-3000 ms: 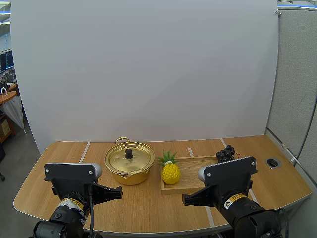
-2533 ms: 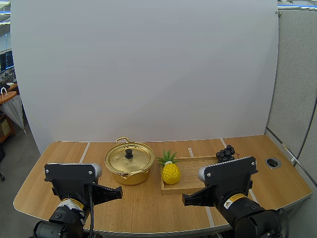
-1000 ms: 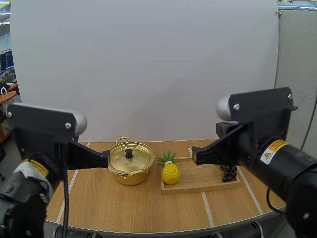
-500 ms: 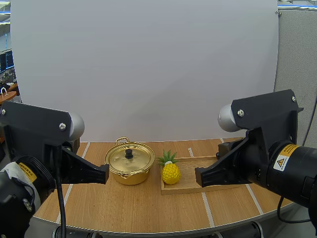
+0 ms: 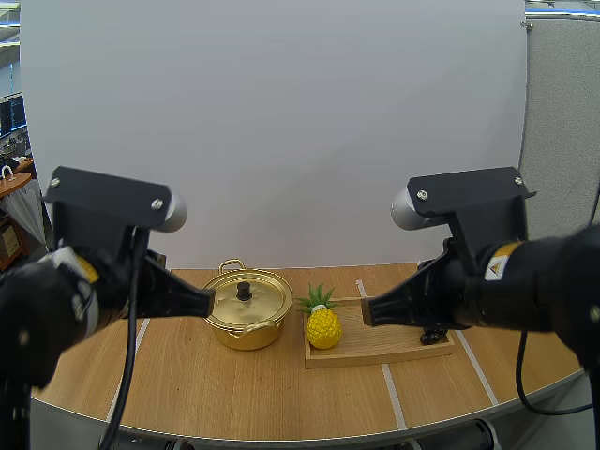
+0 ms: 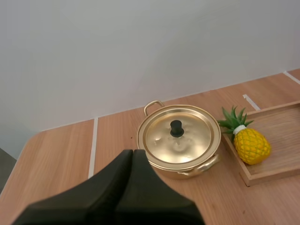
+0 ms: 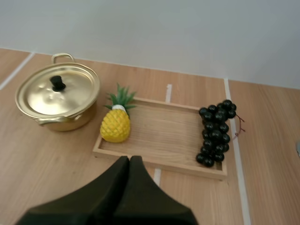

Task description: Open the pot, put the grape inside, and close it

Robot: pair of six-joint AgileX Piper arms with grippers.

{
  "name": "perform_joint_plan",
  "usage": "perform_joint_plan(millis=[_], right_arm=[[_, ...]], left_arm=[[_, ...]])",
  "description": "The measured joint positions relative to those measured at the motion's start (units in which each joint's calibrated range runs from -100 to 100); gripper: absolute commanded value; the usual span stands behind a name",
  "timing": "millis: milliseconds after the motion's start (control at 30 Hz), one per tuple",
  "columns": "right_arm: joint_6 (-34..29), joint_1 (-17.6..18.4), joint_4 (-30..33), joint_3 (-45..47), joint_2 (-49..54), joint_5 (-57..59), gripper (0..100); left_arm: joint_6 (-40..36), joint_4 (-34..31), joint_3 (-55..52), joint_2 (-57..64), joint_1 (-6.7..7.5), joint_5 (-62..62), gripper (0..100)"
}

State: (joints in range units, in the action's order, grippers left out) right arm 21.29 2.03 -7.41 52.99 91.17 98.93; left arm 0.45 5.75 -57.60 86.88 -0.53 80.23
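Pot (image 5: 246,319), gold, lid (image 5: 228,300) on, black knob (image 5: 244,291): lower centre-left of the high view. Grapes (image 7: 216,132): at the end of the tray (image 7: 161,129) away from the pineapple (image 7: 115,125). Left gripper (image 6: 132,152), right gripper (image 7: 129,159): each closed into one wedge, empty. Advice: open the left gripper, centre over knob, lift lid straight.

- A robot test bench in an office: a wooden table (image 5: 262,394) marked with pale tape lines.
- A plain white board (image 5: 281,122) stands behind the table.
- A grey fabric partition (image 5: 562,103) stands right of the table.
- Office desks (image 5: 11,180) lie beyond the table's left end.
- Props on the table: a gold pot (image 5: 246,332) and a pineapple (image 5: 323,328).
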Motion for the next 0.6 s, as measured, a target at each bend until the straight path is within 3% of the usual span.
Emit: perform_joint_plan(millis=[233, 333, 433, 533, 600], right_arm=[[-5.2, 0.0, 7.4, 0.0, -9.0, -2.0, 0], [-7.8, 0.0, 11.9, 0.0, -13.3, -3.6, 0], [-8.6, 0.0, 12.6, 0.0, -15.7, -6.5, 2], [-8.7, 0.0, 12.8, 0.0, -16.3, -7.1, 33], [-8.8, 0.0, 12.8, 0.0, -16.5, -7.2, 48]], left_arm=[[1.1, 0.0, 0.0, -8.3, 0.0, -4.0, 3], [2.5, 0.1, 0.0, -19.0, 0.0, -8.8, 14], [3.6, 0.3, 0.0, -21.0, 0.0, -12.7, 33], [3.8, 0.3, 0.0, -23.2, 0.0, -15.0, 58], [3.8, 0.3, 0.0, -23.4, 0.0, -15.4, 66]])
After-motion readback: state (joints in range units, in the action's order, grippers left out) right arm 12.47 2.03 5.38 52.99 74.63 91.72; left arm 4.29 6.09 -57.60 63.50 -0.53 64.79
